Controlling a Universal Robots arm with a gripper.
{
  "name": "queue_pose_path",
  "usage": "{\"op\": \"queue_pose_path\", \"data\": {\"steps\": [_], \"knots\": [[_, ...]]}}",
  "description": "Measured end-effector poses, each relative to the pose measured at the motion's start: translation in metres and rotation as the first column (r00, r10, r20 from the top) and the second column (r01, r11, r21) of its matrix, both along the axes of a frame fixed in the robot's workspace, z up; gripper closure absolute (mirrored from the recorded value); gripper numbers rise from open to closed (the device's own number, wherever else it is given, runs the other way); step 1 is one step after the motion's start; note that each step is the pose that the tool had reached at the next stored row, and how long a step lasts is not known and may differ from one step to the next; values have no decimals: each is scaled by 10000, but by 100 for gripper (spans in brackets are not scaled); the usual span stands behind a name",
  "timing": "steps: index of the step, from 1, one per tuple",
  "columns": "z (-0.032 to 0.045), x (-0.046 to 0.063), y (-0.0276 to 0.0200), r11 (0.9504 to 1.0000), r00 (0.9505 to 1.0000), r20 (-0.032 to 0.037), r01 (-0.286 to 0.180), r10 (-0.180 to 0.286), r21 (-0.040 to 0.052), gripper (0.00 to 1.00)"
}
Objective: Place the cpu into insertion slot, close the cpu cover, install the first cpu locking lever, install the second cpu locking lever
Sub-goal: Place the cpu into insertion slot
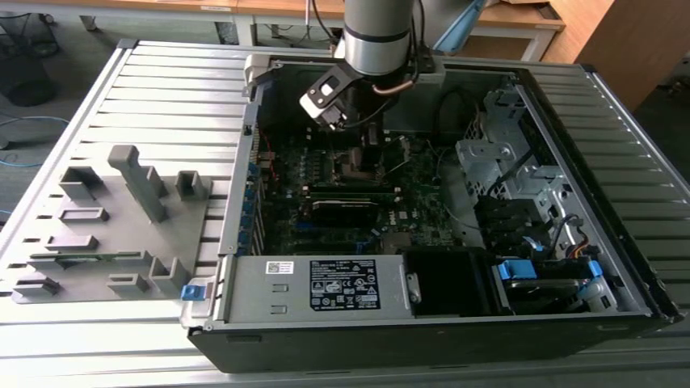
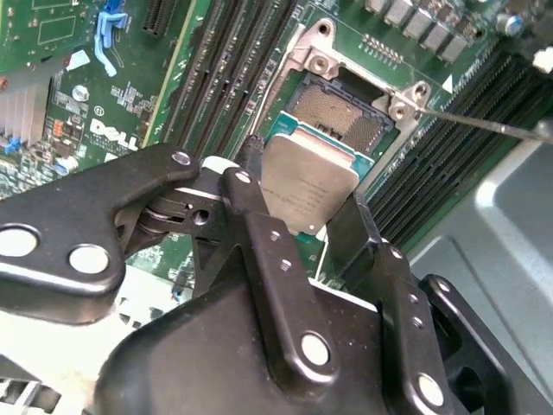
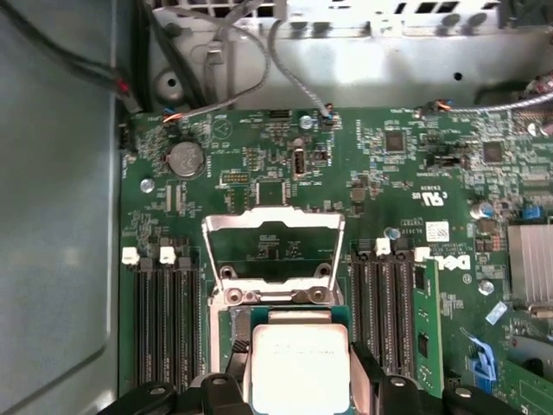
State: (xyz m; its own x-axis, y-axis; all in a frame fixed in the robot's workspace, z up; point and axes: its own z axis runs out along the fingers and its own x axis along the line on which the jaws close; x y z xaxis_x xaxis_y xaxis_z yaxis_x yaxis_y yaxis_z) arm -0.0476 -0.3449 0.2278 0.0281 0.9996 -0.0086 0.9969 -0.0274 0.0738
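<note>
My gripper (image 2: 302, 207) is shut on the cpu (image 2: 307, 181), a flat square chip with a dull silver top and green edge, pinched by two black fingers (image 2: 251, 194). The chip hangs over the near part of the insertion slot (image 2: 341, 117), whose pin field shows beyond it. Whether the chip touches the slot I cannot tell. In the first wrist view the cpu (image 3: 298, 359) sits just below the cpu cover (image 3: 272, 226), a silver frame swung up and open. A thin locking lever (image 2: 484, 126) sticks out sideways. In the exterior view the gripper (image 1: 364, 139) reaches into the case above the motherboard.
Long black memory slots (image 3: 164, 320) flank the socket on both sides, one holding a stick (image 3: 422, 324). Cables (image 3: 233, 52) run along the case wall. A power supply (image 1: 323, 284), a drive cage (image 1: 506, 162) and a grey fixture tray (image 1: 108, 218) outside the case are nearby.
</note>
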Motion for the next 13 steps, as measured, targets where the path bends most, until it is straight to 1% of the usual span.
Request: {"op": "queue_pose_path", "data": {"steps": [3,5,11,13], "knots": [[-5,0,0,9985,9985,-2,-544,544,-2,46],[-7,0,0,9968,9968,-2,-804,804,-2,46],[-7,-2,0,9965,9965,-1,-841,841,0,46],[-9,-19,-1,9965,9965,0,-840,840,12,46]]}}
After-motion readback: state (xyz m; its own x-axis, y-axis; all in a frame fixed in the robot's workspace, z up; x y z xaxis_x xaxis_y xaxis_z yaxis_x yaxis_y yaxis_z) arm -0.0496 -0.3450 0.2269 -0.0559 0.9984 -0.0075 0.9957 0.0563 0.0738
